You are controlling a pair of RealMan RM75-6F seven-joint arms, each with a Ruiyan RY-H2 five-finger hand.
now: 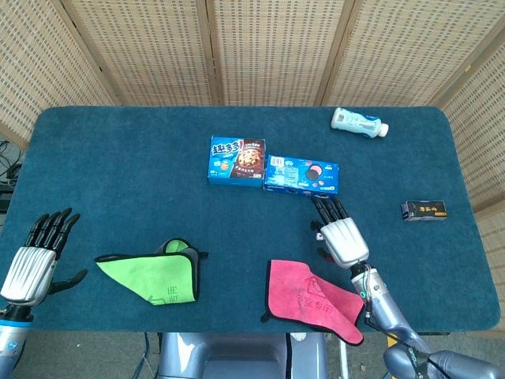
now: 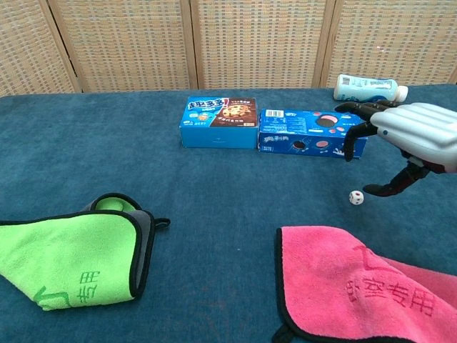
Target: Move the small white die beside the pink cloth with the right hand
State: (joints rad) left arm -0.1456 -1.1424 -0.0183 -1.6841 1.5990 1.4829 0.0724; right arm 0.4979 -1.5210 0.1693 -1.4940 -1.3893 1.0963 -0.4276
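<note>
The small white die [image 2: 355, 198] lies on the blue table cloth, a short way beyond the far edge of the pink cloth [image 2: 365, 286] [image 1: 314, 300]. My right hand [image 2: 405, 140] [image 1: 338, 234] hovers just right of and above the die with its fingers spread and nothing in them. Its thumb tip reaches down close to the die. In the head view the hand covers only a little of the die. My left hand [image 1: 36, 255] stays at the table's near left corner, fingers apart and holding nothing.
Two blue snack boxes [image 2: 220, 122] [image 2: 312, 133] lie side by side beyond the die. A pale bottle [image 2: 368, 88] lies at the far right. A small black box [image 1: 424, 211] sits near the right edge. A green cloth [image 2: 68, 257] lies near left.
</note>
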